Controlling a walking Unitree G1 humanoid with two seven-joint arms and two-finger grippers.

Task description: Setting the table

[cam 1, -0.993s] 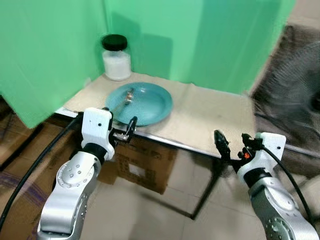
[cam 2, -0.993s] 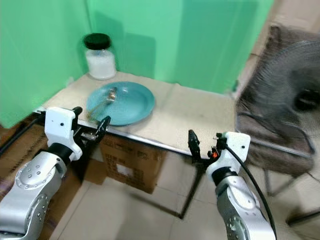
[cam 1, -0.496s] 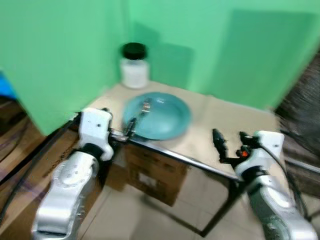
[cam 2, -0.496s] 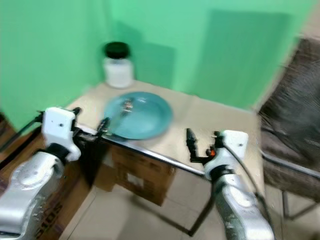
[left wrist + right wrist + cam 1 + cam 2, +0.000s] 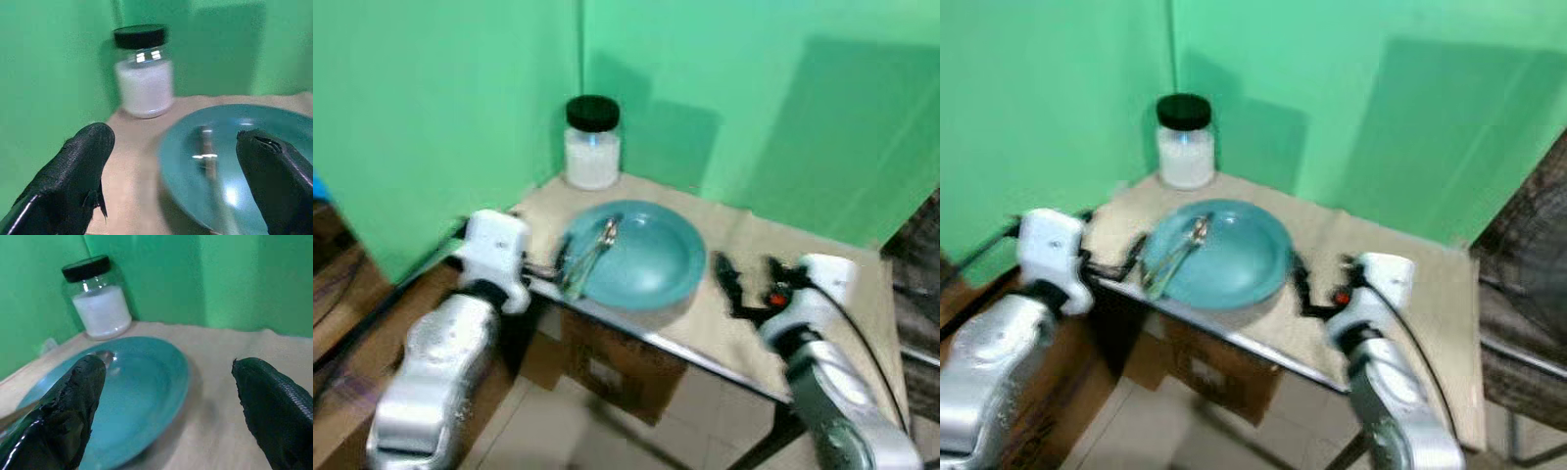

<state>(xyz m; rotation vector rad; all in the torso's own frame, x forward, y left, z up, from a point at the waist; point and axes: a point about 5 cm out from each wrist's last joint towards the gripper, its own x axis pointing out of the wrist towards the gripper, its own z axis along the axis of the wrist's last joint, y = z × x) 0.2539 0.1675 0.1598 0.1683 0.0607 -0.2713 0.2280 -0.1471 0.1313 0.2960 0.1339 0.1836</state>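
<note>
A teal plate lies on the beige-covered table, with a metal spoon resting in its left half. A glass jar of white powder with a black lid stands behind the plate in the corner. My left gripper is open at the plate's left rim, by the table's front edge. My right gripper is open over the cloth, just right of the plate. Between the left fingers I see the jar and spoon. Between the right fingers lies the plate.
Green screens close off the table at the back and left. A cardboard box sits under the table. A dark chair stands at the right. The picture is slightly blurred.
The camera has come closer to the table and the whole view has shifted. Both grippers, which were in front of the table edge, now reach the plate's sides. Both stay open.
</note>
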